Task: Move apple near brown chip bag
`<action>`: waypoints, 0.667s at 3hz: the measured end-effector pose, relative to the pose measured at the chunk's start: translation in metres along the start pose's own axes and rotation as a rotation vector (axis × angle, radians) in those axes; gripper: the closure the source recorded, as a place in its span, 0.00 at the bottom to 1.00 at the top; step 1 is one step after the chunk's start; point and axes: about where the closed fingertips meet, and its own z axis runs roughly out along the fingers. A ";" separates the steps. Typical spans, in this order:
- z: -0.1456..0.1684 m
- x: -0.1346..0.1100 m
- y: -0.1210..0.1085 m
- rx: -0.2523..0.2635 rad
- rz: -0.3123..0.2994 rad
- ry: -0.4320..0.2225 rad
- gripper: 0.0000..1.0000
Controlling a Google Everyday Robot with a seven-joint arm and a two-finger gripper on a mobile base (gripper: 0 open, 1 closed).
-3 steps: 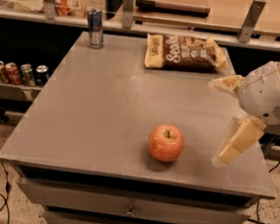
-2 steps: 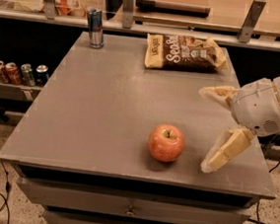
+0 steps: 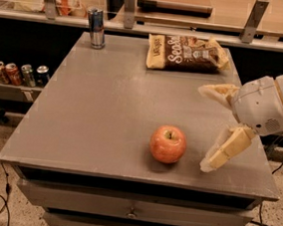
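Note:
The red-orange apple [image 3: 168, 143] sits upright on the grey table [image 3: 101, 111], near the front edge and right of centre. The brown chip bag [image 3: 187, 53] with white lettering lies flat at the table's far edge, right of centre. My gripper [image 3: 204, 127] comes in from the right, just to the right of the apple and not touching it. It is open and empty, with one tan finger [image 3: 217, 92] pointing left above and the other finger [image 3: 225, 150] reaching down toward the table beside the apple.
A slim silver-blue can [image 3: 95, 28] stands at the table's far left corner. Several soda cans [image 3: 15, 73] sit on a low shelf to the left. A counter with a railing [image 3: 189, 32] runs behind the table. Cables lie on the floor.
My gripper has moved left and slightly down toward the apple, staying open. The apple, the bag and the can have not moved.

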 end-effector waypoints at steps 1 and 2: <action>0.006 -0.001 0.004 -0.010 0.005 -0.041 0.00; 0.017 0.003 0.006 -0.018 0.008 -0.097 0.00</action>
